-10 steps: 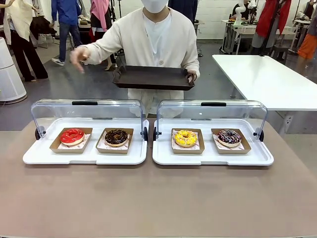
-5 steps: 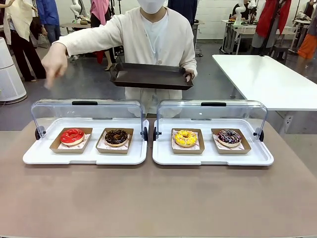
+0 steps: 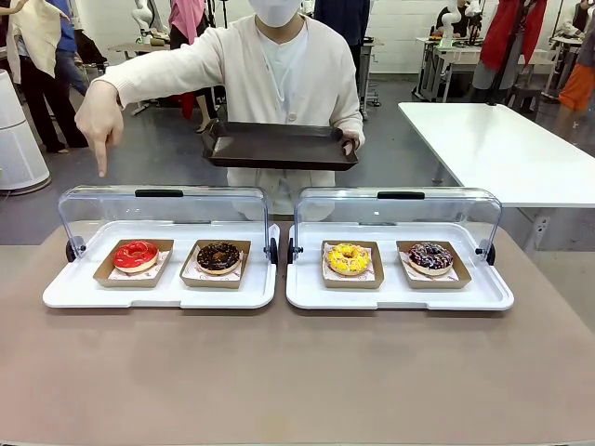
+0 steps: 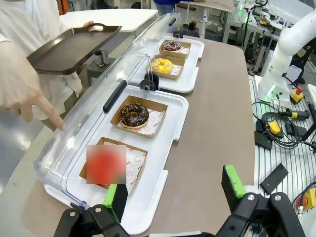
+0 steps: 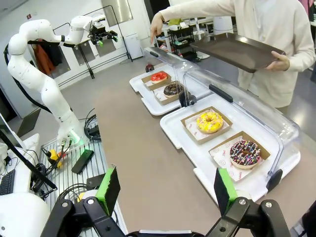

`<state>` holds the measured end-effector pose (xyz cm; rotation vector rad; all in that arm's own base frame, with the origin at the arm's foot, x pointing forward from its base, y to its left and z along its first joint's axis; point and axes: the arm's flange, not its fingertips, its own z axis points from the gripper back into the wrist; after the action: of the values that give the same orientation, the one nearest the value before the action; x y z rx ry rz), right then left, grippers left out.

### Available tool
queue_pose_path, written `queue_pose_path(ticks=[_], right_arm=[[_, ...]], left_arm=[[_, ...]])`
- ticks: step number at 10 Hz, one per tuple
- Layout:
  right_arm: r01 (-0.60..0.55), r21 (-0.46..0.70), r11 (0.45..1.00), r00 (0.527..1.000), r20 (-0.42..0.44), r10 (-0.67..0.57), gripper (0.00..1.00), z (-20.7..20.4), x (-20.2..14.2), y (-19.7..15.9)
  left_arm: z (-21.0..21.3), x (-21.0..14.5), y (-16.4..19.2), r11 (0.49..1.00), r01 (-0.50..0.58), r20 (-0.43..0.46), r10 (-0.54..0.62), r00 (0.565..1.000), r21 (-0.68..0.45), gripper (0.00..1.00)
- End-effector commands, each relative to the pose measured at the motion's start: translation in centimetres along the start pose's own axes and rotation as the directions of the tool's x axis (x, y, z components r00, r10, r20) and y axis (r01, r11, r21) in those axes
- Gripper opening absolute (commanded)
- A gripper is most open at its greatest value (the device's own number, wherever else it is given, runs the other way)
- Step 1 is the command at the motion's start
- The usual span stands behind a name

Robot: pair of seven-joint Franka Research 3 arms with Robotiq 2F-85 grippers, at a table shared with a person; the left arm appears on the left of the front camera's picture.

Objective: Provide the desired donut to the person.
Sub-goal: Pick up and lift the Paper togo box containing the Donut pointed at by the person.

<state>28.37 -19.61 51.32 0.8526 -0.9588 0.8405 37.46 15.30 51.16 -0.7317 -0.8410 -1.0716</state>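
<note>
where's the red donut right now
In the front view, the red donut sits at the far left of the left case, beside the chocolate donut, with the person's hand pointing down just beyond it.

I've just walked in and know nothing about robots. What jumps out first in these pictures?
Four bright donuts sit in a row on the table: a red donut and a chocolate donut in the left white tray, a yellow donut and a sprinkled donut in the right white tray. Across the table, the person holds a dark serving tray and points one hand downward over the left end, seemingly at the red donut.
</note>
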Motion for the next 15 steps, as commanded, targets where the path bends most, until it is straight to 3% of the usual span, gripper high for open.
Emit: queue_pose_path(ticks=[1, 8, 9, 10, 11, 13, 15], right_arm=[[-0.003, 0.004, 1.0, 1.0, 0.015, 0.003, 1.0, -0.1, -0.1, 0.0], [-0.003, 0.004, 1.0, 1.0, 0.015, 0.003, 1.0, -0.1, -0.1, 0.0], [-0.003, 0.004, 1.0, 1.0, 0.015, 0.003, 1.0, -0.1, -0.1, 0.0], [-0.003, 0.004, 1.0, 1.0, 0.015, 0.003, 1.0, -0.1, -0.1, 0.0], [-0.003, 0.004, 1.0, 1.0, 0.015, 0.003, 1.0, -0.1, -0.1, 0.0], [-0.003, 0.004, 1.0, 1.0, 0.015, 0.003, 1.0, -0.1, -0.1, 0.0], [-0.003, 0.004, 1.0, 1.0, 0.015, 0.003, 1.0, -0.1, -0.1, 0.0]], left_arm=[[0.0, 0.1, 0.1, 1.0, 0.003, 0.016, -0.003, 1.0, 0.0, 1.0], [0.0, 0.1, 0.1, 1.0, 0.003, 0.016, -0.003, 1.0, 0.0, 1.0], [0.0, 0.0, 0.0, 1.0, 0.0, 0.0, 0.0, 1.0, 0.0, 1.0], [-0.7, 1.6, -1.1, 0.992, 0.114, -0.097, -0.119, 0.988, -0.056, 1.0], [-2.3, 3.0, -2.1, 0.978, 0.195, -0.228, -0.208, 0.951, -0.079, 1.0], [-6.5, 5.5, -3.8, 0.938, 0.304, -0.457, -0.345, 0.82, -0.163, 1.0], [-11.5, 5.8, -4.7, 0.919, 0.348, -0.603, -0.387, 0.698, -0.187, 1.0]])
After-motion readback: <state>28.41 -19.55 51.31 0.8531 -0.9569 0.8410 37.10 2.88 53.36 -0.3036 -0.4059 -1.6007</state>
